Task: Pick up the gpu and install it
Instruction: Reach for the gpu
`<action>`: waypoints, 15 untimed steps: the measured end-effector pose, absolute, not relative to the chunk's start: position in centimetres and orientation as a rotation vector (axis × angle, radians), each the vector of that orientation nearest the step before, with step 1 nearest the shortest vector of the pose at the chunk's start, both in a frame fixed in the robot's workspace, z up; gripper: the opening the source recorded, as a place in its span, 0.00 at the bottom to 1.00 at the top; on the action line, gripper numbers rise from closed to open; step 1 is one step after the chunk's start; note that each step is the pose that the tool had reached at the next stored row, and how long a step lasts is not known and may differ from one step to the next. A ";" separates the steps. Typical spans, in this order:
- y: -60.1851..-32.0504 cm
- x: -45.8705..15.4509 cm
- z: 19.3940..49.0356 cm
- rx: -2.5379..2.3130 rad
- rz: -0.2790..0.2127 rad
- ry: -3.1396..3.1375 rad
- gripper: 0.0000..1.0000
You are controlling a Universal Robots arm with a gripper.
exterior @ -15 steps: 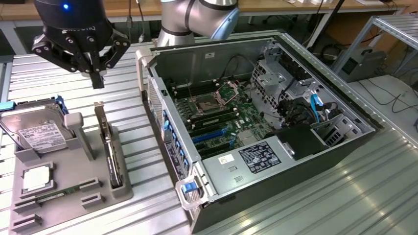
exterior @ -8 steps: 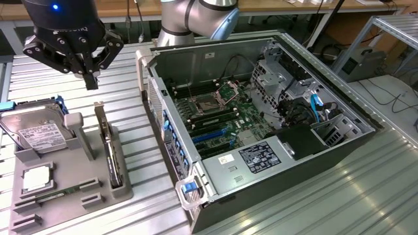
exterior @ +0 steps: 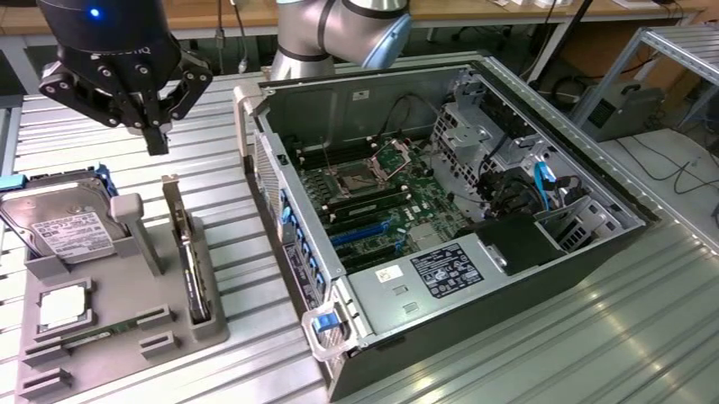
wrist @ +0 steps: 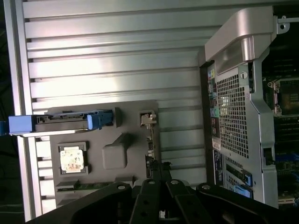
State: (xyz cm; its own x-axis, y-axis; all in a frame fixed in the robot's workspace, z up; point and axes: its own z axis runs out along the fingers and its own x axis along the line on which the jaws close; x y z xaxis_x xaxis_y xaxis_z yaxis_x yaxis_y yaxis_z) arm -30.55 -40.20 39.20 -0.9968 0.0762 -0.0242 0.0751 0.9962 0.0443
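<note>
The gpu point(exterior: 187, 252) stands on its long edge in a slot of the grey holder tray point(exterior: 124, 286), a thin dark card with a silver bracket at its far end. My gripper point(exterior: 157, 141) hangs above and just beyond that bracket end, clear of the card, its fingers shut together on nothing. In the wrist view the gpu point(wrist: 150, 140) appears edge-on, running from its bracket toward my shut gripper point(wrist: 160, 184). The open computer case point(exterior: 450, 210) lies to the exterior view's right of the tray, with its motherboard point(exterior: 371, 198) exposed.
On the tray also sit a silver hard drive point(exterior: 66, 225) in a blue caddy, a square processor point(exterior: 64, 307) and a green memory stick point(exterior: 101, 333). The case's perforated rear panel point(wrist: 231, 112) borders the tray. Everything rests on a ribbed metal table point(exterior: 540, 345).
</note>
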 end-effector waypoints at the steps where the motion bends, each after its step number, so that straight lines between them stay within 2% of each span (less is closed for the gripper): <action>1: -40.9 -30.7 39.2 0.118 0.068 3.113 0.11; 15: -44.9 -31.1 39.2 0.118 0.068 3.113 0.11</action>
State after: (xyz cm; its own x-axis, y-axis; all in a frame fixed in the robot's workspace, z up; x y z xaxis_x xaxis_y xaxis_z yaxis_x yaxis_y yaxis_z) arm -31.09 -44.92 39.19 -0.9968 0.0762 -0.0244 0.0751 0.9962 0.0444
